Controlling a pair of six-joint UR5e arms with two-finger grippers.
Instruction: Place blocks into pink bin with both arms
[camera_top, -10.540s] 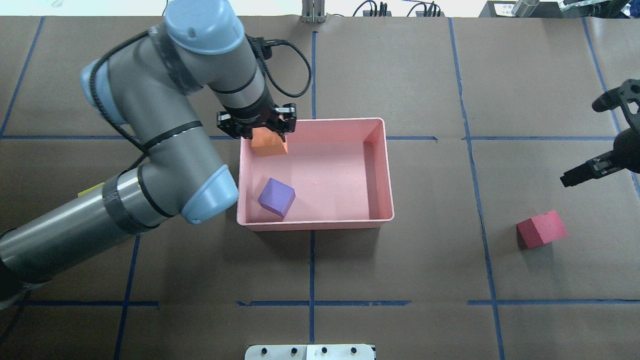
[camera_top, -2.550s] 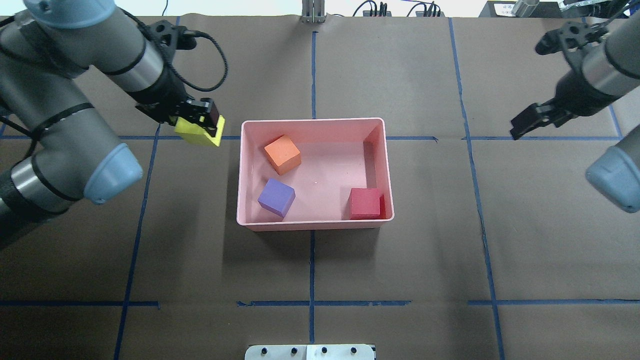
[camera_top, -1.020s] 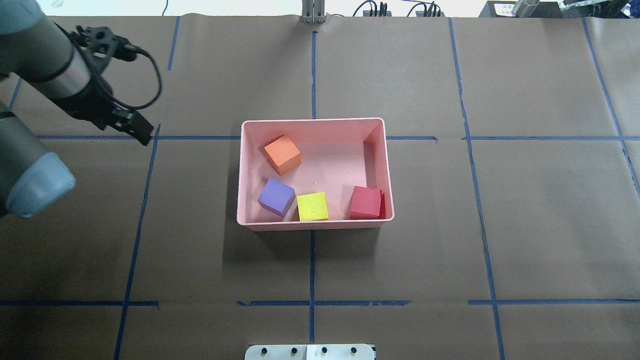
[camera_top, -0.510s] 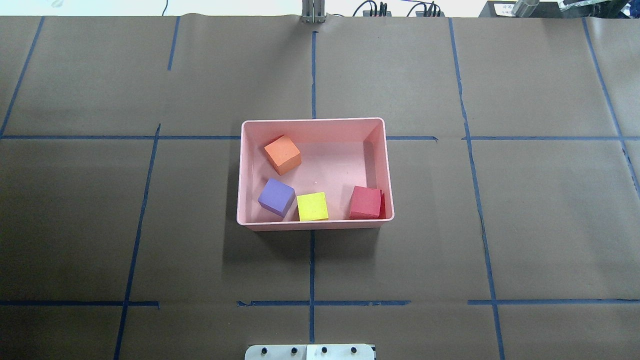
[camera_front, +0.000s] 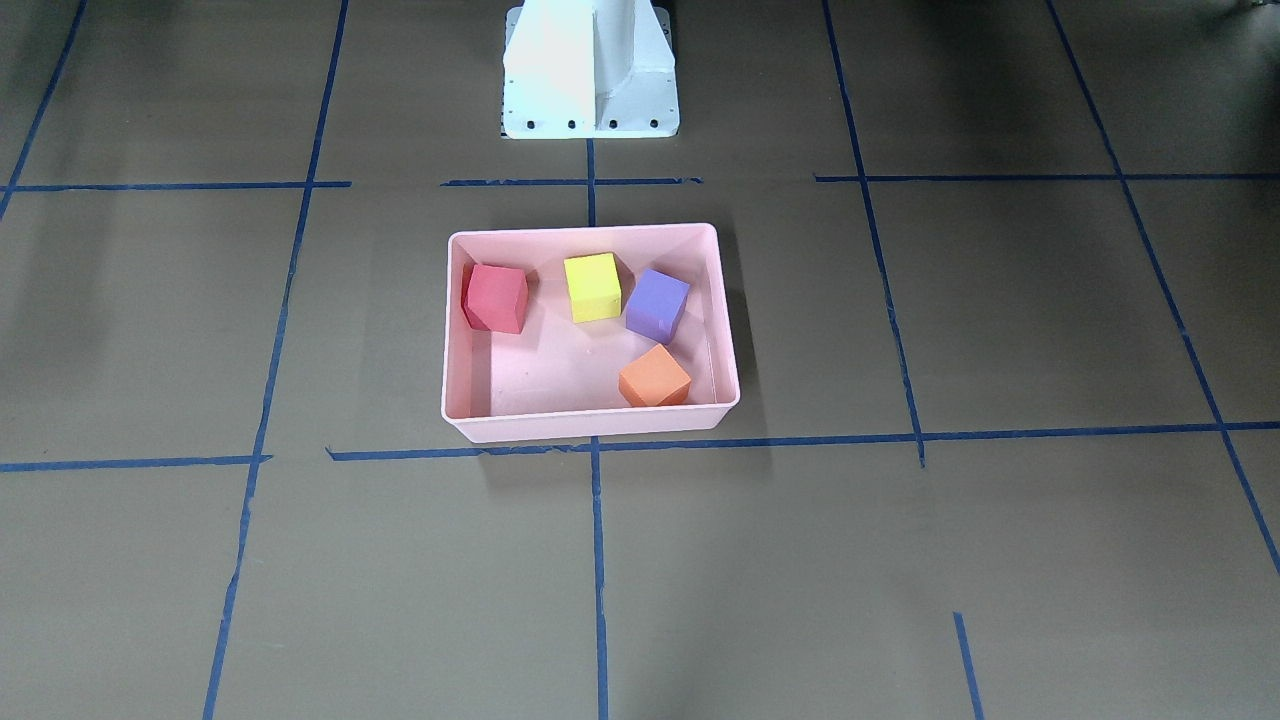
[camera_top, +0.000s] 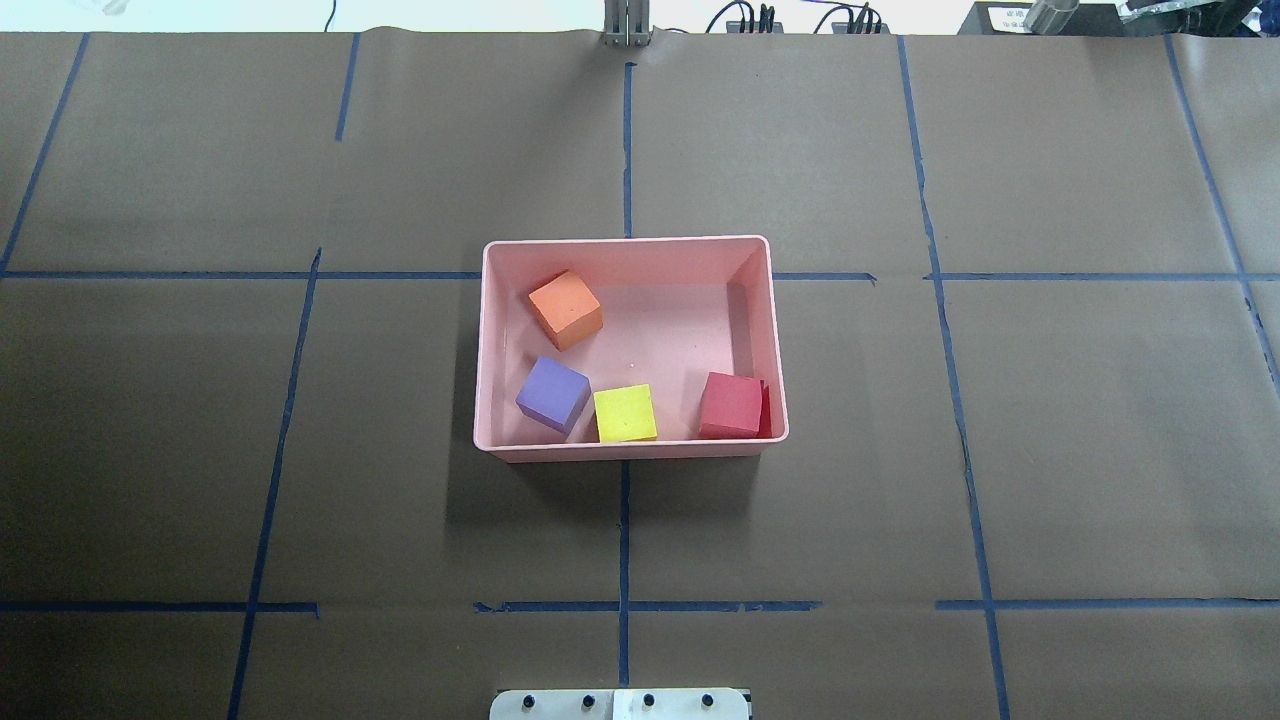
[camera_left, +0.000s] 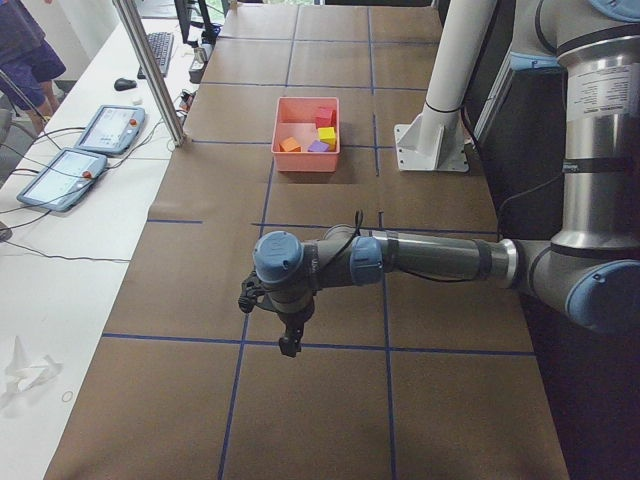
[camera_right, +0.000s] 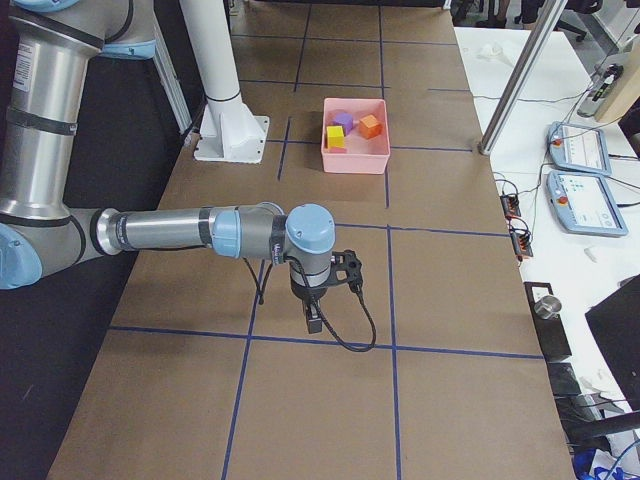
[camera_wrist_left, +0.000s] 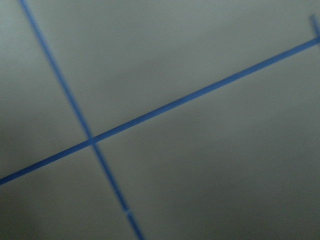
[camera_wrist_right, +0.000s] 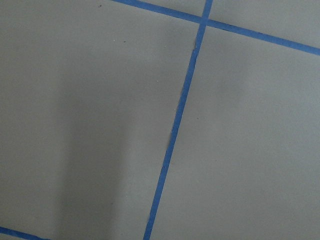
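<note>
Pink plastic bin (camera_top: 670, 335) sits open side up in the middle of the brown paper table (camera_top: 900, 450). Its long axis runs left to right across my overhead view, a short end facing each arm's side. All four blocks lie inside it. The purple block (camera_top: 552, 394), yellow block (camera_top: 625, 413) and red block (camera_top: 731, 405) line the long wall nearest the robot. The red one is tucked into the corner on the robot's right. Purple and yellow are just beside each other, and I cannot tell whether they touch. The orange block (camera_top: 566, 309) sits apart toward the far left corner, turned diagonal to the walls.

Blue tape lines (camera_top: 624, 520) grid the paper around the bin, and the white pedestal base (camera_front: 590, 70) stands just behind it on the robot's side.

Both arms are well apart from the bin. The left gripper (camera_left: 288, 348) and right gripper (camera_right: 314, 325) point down at bare paper, each showing only in a side view, so I cannot tell whether their fingers are released or clenched.
</note>
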